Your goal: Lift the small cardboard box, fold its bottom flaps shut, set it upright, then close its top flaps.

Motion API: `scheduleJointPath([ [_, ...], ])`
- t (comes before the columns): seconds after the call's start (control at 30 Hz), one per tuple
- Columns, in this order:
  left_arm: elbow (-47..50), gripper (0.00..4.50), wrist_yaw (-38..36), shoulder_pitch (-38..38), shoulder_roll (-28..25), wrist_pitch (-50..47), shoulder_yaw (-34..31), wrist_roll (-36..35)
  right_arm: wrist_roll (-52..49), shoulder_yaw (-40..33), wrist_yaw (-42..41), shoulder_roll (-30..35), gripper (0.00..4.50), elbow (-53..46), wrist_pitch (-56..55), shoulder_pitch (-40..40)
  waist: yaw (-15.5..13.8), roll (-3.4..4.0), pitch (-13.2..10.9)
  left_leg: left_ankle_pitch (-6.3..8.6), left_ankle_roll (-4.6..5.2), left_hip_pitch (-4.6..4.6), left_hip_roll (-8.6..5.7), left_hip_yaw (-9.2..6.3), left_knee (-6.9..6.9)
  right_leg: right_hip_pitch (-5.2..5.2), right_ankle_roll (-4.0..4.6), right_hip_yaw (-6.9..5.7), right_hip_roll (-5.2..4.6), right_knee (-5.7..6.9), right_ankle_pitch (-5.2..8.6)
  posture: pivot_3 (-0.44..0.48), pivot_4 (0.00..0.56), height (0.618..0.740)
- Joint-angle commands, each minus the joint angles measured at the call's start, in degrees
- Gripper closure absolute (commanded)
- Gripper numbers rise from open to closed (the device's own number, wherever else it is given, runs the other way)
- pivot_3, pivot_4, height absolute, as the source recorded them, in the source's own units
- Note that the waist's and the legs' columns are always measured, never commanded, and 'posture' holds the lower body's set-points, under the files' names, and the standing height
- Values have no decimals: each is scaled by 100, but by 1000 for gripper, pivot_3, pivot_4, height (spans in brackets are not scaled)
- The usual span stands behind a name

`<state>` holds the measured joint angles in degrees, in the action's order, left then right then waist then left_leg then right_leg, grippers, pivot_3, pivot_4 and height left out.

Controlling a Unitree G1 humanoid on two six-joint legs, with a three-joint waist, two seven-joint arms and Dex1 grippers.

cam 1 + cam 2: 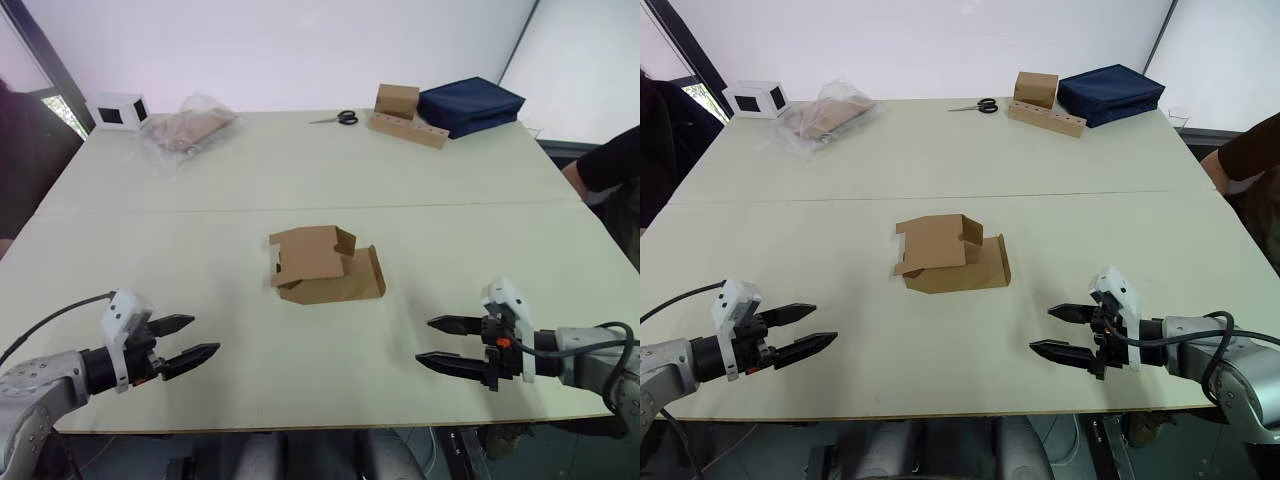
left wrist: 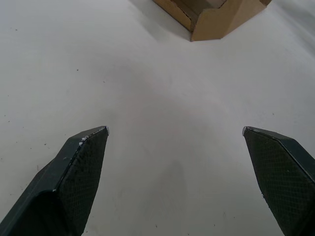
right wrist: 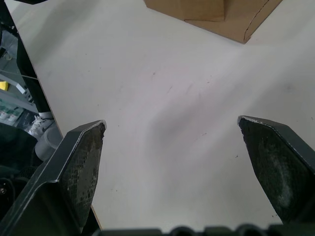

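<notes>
The small cardboard box (image 1: 322, 266) lies partly folded up in the middle of the pale table (image 1: 300, 170), its flaps loose and spread; which are the top flaps I cannot tell. My left gripper (image 1: 188, 340) hovers open near the front edge, to the box's left and nearer to me. My right gripper (image 1: 438, 343) is open too, at the front right and pointing toward the box. Both are well apart from the box and hold nothing. A corner of the box (image 2: 211, 14) lies ahead of the left fingers, and an edge of the box (image 3: 216, 14) ahead of the right ones.
At the back left stand a white cube with a dark window (image 1: 119, 108) and a clear plastic bag (image 1: 188, 128). At the back right are scissors (image 1: 340, 118), a brown block on a holed wooden strip (image 1: 405, 116) and a dark blue pouch (image 1: 470, 105). A person's arm (image 1: 610, 160) is at the right edge.
</notes>
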<state>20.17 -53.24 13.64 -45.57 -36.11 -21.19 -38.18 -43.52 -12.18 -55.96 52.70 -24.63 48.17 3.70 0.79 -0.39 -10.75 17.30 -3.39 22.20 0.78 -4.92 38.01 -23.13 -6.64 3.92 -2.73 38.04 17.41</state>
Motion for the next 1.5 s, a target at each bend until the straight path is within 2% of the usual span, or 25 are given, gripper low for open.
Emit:
scheduleJointPath([
  [0.03, -11, 0, -24, -43, -21, 16, -176, -84, -97, -68, 44, -4, 44, -202, 20, -64, 1, 0, 0, 0, 0, 0, 0, 0, 0, 0, 0, 0, 0, 0, 0, 0, 150, 740],
  [0.57, -117, 0, -10, -268, -14, -25, -188, -172, -32, -86, 242, -119, 44, -132, -107, -259, 3, 0, 0, 0, 0, 0, 0, 0, 0, 0, 0, 0, 0, 1, 0, 0, 150, 740],
  [0.73, -157, 0, 104, -634, -60, -284, -248, -380, 154, -96, 332, -133, 44, 2, -305, -424, -6, 0, 0, 0, 0, 0, 0, 0, 1, 0, 0, 0, 0, 2, 0, 0, 150, 740],
  [0.9, -106, 0, 97, -825, -285, -424, -200, -314, 99, -286, 463, -170, 44, -113, -313, -413, 9, 0, 0, 0, 0, 0, 0, -1, 0, -1, 0, 0, 0, 2, 0, 0, 150, 740],
  [1.1, -656, 0, 12, -1312, -576, -528, -74, -202, 182, -430, 651, -208, 44, -334, -387, -150, -4, 0, 0, 0, -1, 0, 0, -1, 1, -2, 0, -1, 1, 5, 0, 0, 150, 740],
  [1.2, -925, 0, -80, -1674, -737, -967, -38, -444, 221, -497, 733, -190, 44, -419, -425, -131, 8, 0, 0, 0, 0, 0, -1, 1, 1, -2, 0, 0, 1, 5, 0, 0, 150, 740],
  [1.33, -1318, 0, -209, -2373, -883, -2041, 73, -1010, 192, -534, 827, -130, 44, -628, -388, -263, 15, 0, 0, 0, 0, 1, 0, -1, 1, -3, 0, -1, 3, 5, 0, 0, 150, 740],
  [1.43, -1877, 0, -223, -3305, -761, -3158, 305, -1549, 141, -415, 971, -54, 44, -1024, -274, -539, 11, -1, -1, 0, 0, 0, -1, -2, 2, -3, 0, -1, 2, 7, 0, 0, 150, 740],
  [1.5, -2256, 0, -185, -3807, -544, -3575, 506, -1669, 71, -327, 1117, -87, 44, -1267, -178, -732, 18, -1, -1, 0, 0, 1, -1, -4, 3, -4, 0, -3, 4, 11, 0, 0, 150, 740],
])
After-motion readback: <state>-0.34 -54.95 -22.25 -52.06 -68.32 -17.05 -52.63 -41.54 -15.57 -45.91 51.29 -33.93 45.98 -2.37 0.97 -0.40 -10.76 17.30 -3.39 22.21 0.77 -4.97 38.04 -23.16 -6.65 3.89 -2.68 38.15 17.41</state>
